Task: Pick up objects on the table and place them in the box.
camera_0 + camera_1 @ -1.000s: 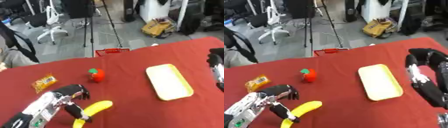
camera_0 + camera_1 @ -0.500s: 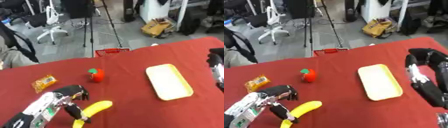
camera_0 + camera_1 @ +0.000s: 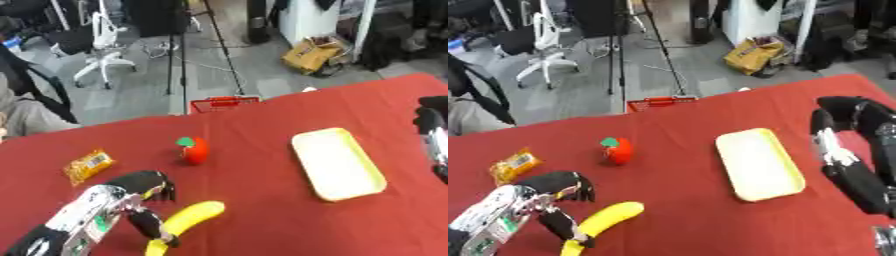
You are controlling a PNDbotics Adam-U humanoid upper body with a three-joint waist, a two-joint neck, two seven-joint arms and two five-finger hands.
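Banana (image 3: 185, 221): lay nearest on the red table (image 3: 262, 200), left hand (image 3: 140, 200) cupped against it, thumb on its stem end.
Tomato (image 3: 193, 149): beyond the banana.
Snack packet (image 3: 88, 165): left of the tomato.
Yellow tray (image 3: 336, 162): right of the tomato.
Right hand (image 3: 852, 145): right of the tray, fingers curled, holding nothing; left eye view caught only its edge.

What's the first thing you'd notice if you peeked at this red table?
Probably the bright yellow banana at the near left, with the robot's left hand right against it, thumb by its near end. Behind it stands a red tomato-like toy with a green top, and to the right lies an empty pale yellow tray on the red table.
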